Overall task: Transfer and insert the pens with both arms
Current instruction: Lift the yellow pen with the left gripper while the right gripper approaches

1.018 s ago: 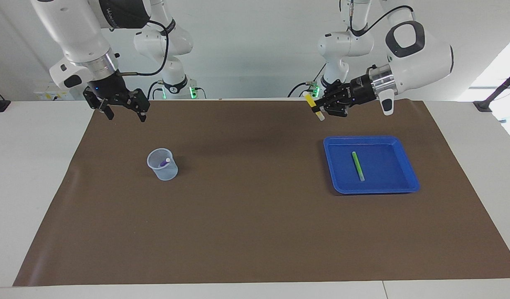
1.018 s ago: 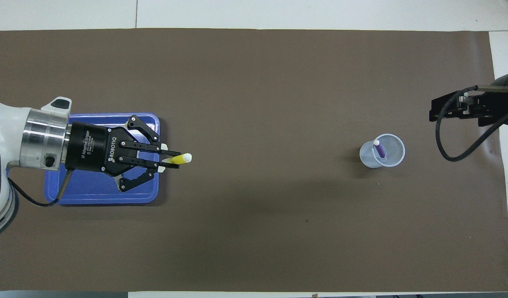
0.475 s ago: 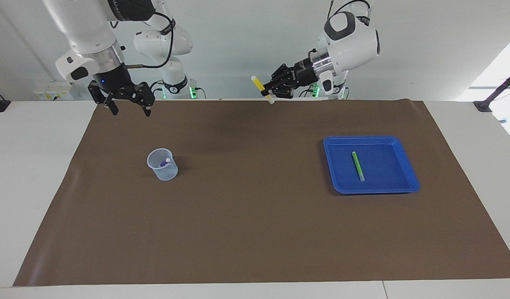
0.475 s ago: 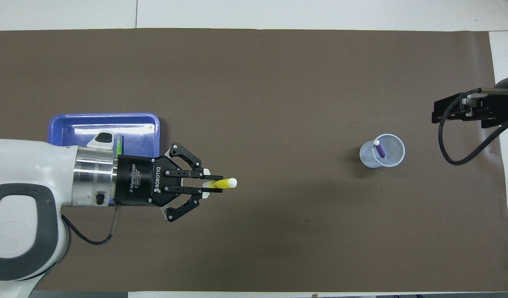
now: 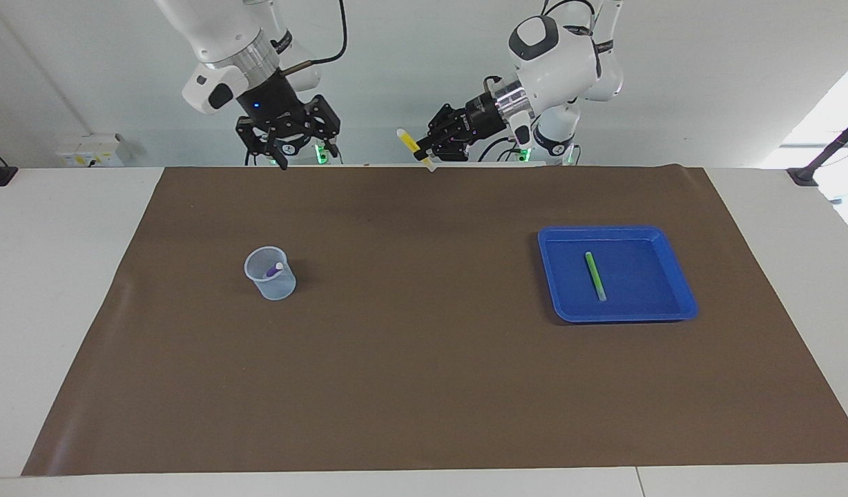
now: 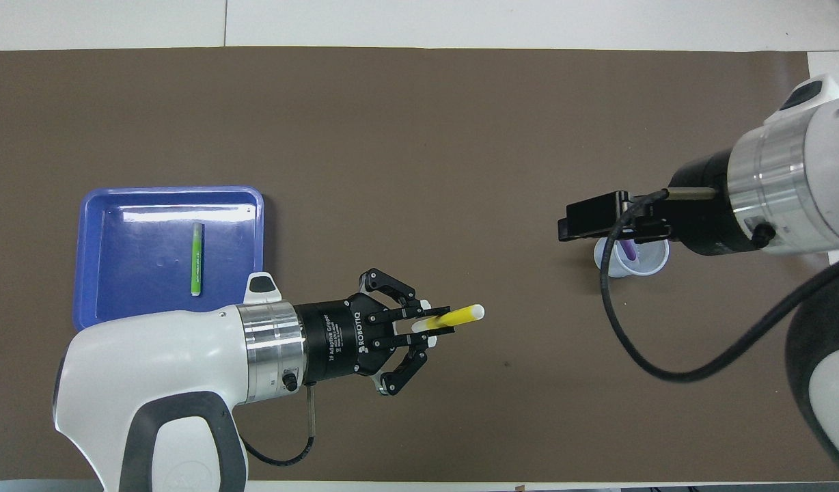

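Mid-handover: left gripper, clamped on the yellow pen, holds it raised over the middle of the mat. The pen is slim, whitish-tipped, its axis tilted and pointing twd the right gripper, which hangs w/ fingers apart. Purple pen stands in the cup; green pen lies in the blue tray.

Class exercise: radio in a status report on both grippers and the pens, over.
Left gripper shut on slim yellow marker pen, raised mid-table. Right gripper open, empty, raised. Purple pen in clear plastic cup; green pen in blue tray. Path clear.
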You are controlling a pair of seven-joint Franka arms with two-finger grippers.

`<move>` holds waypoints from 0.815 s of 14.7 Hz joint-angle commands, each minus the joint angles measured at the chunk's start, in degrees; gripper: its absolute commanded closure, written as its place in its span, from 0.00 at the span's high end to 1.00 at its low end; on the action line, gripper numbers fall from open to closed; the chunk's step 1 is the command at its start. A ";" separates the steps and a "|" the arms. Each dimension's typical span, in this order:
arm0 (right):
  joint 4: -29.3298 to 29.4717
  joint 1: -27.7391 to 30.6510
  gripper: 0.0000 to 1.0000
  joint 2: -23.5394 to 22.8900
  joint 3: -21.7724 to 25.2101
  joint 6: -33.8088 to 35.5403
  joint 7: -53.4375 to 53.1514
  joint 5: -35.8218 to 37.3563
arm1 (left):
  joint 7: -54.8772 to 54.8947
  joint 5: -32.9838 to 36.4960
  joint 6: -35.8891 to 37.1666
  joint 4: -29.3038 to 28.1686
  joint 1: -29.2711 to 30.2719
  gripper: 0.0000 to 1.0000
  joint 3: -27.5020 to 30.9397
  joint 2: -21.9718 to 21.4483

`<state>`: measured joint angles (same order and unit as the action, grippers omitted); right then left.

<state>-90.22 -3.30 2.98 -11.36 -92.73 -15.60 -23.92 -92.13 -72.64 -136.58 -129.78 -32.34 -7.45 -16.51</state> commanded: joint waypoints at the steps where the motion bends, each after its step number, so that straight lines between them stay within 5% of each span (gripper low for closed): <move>1: -3.64 0.58 1.00 1.76 -2.61 -5.25 -2.85 -5.69 | -0.69 -1.37 -1.58 -1.97 -1.14 0.00 0.77 -1.78; 12: -10.49 0.40 1.00 4.31 -11.05 -8.26 -6.11 -6.06 | -1.65 -2.95 -2.37 -1.97 -1.14 0.00 0.86 -1.78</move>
<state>-97.35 -3.56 4.35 -21.76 -101.18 -21.34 -28.58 -92.94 -74.30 -137.57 -130.03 -32.35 -7.23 -16.51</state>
